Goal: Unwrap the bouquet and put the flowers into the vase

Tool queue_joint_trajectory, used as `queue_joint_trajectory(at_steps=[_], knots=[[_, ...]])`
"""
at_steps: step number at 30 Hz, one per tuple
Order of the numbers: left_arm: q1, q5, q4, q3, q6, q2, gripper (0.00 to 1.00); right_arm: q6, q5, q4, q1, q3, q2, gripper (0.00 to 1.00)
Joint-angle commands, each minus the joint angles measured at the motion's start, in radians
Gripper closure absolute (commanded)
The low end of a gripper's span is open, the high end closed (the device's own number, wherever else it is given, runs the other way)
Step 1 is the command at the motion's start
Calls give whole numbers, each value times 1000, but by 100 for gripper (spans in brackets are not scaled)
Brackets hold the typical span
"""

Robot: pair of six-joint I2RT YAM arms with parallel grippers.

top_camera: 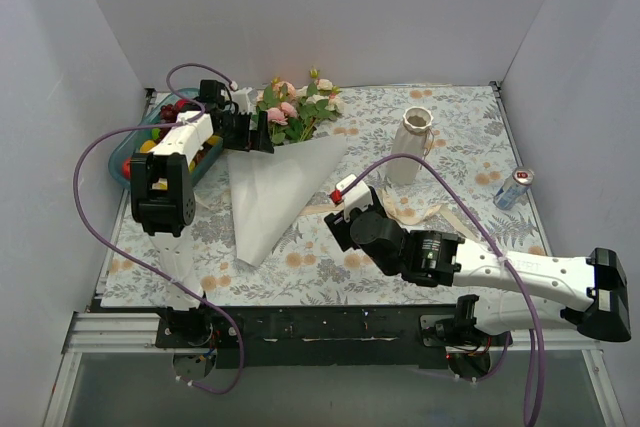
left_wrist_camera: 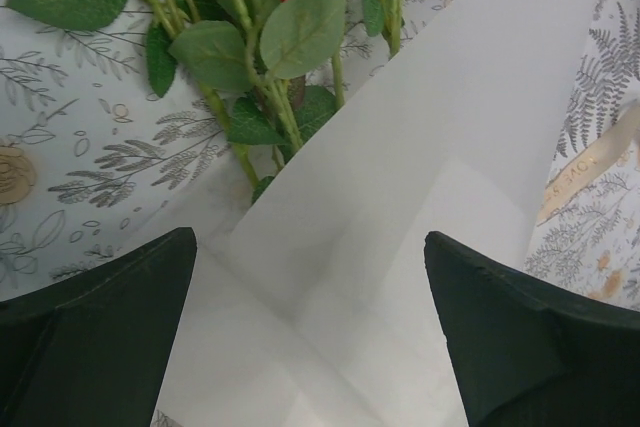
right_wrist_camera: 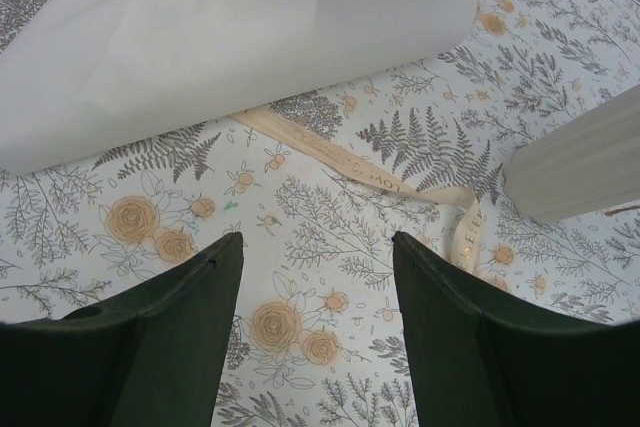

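Flowers (top_camera: 295, 107) lie left of the vase (top_camera: 412, 142), stems running nearward inside the loose paper (top_camera: 270, 187). Left gripper (top_camera: 262, 137), fingers wide apart, hovers over the stems, farther than the right gripper (right_wrist_camera: 315, 247), also apart, beside the vase.

Two white-and-black arms (top_camera: 520, 272), looping purple cables (top_camera: 78, 192), dark green gripper fingers (left_wrist_camera: 100, 317).

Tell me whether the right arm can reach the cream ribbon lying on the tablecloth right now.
Probably yes: the ribbon lies loose just ahead of the open right gripper, with only bare tablecloth between them.
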Motion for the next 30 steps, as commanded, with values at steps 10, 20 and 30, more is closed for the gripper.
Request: queue_joint_trajectory(at_steps=[10,20,30], knots=[[-47,-105,23,9,24,-35,56,28,43,38,6,-28,-43,32],[-66,-105,-57,80,24,-56,100,45,50,38,6,-40,-66,32],[-92,-15,-155,184,-20,-111,100,51,53,29,6,-39,-102,32]])
